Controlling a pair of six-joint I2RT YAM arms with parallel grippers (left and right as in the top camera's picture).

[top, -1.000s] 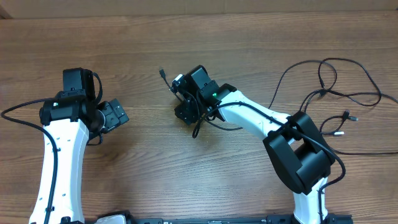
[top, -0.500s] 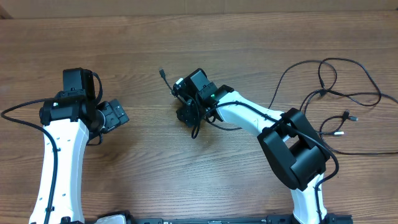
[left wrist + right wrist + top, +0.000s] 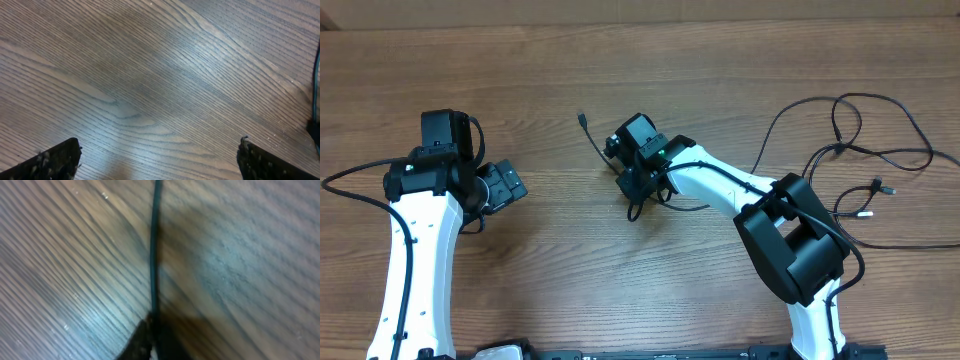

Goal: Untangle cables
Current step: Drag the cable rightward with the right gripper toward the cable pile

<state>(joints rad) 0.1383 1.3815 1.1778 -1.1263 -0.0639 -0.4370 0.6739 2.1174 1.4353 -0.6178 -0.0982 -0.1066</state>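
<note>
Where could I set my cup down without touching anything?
Bare wood lies right of the left pincer, short of the cable held by the right pincer, and along the far edge. Looping cables crowd the right side.

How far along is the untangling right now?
Done: one cable looks drawn out to mid-table, its plug end lying free. In hand: the right fingers are pinched shut on that cable. Left to do: the other cables lie looped across each other near the right edge, and the left fingers hang open over the table, holding nothing.
</note>
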